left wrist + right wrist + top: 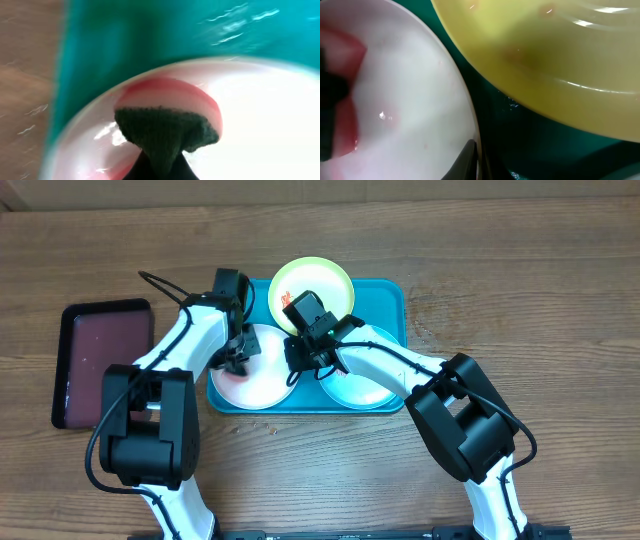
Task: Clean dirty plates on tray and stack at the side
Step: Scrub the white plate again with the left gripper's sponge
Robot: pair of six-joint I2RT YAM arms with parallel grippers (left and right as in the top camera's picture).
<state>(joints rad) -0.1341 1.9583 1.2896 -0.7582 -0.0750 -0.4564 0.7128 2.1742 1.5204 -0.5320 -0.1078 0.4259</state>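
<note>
The turquoise tray (388, 292) holds three plates. The white plate (262, 385) lies at its left, the pale yellow-green plate (318, 280) at the back and the mint-blue plate (366, 388) at the right. My left gripper (237, 352) is shut on a red sponge with a dark green scouring layer, and presses its red side on the white plate (260, 120). My right gripper (300, 358) pinches the right rim of the white plate (410, 100), with one finger (467, 161) on its inside. The yellow-green plate (545, 50) sits just beyond.
A dark maroon, black-rimmed tray (105, 360) lies on the wooden table (520, 270) left of the turquoise tray. The left arm reaches in over the left edge of the turquoise tray (545, 145), the right arm over its right edge.
</note>
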